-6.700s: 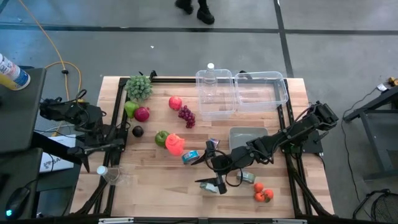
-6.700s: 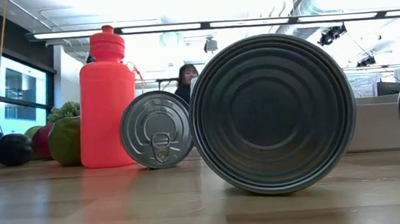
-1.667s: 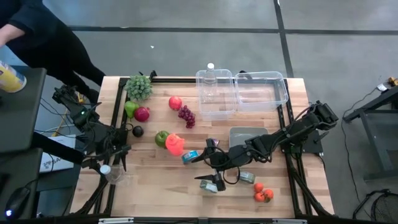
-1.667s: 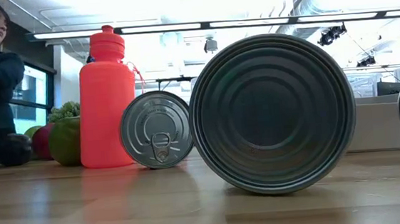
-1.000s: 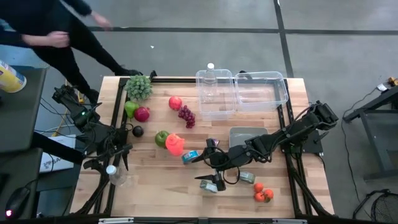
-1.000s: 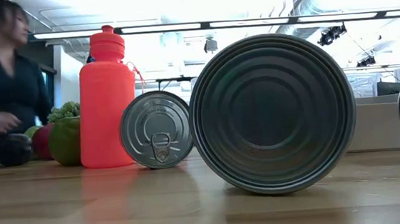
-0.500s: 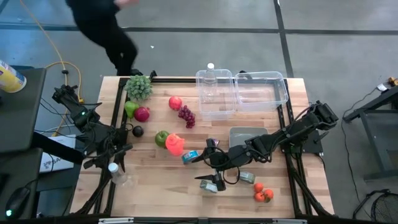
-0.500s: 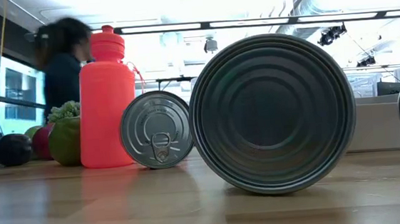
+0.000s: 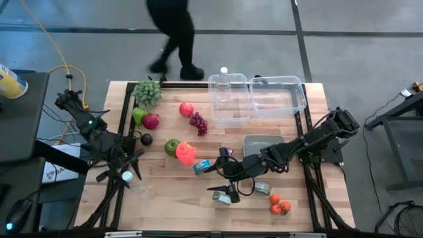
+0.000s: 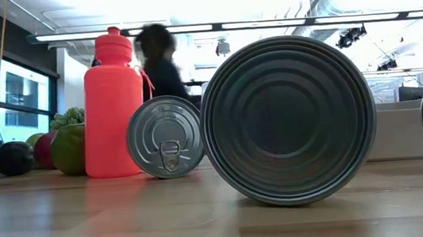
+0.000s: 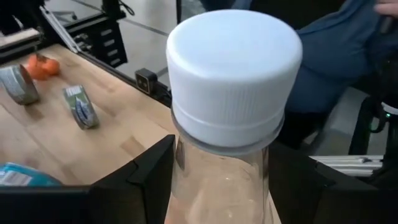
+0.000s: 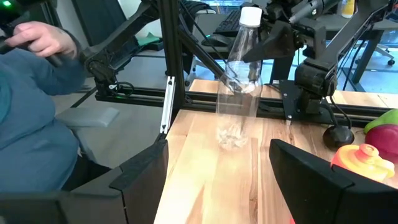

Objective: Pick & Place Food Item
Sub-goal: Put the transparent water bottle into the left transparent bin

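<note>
Since a second ago, left gripper [image 11: 217, 186] has clamped onto clear bottle [image 9: 127, 178] at the table's left edge and tilted it — pick apparently secured, placement pending — while right gripper [image 9: 225, 192] waits mid-table, jaws apart and empty, near the cans [image 9: 263, 188].

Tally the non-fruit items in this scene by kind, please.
Bottles: 3
Cans: 3
Clear bins: 2
Grey tray: 1
Green plant: 1
Total: 10
</note>
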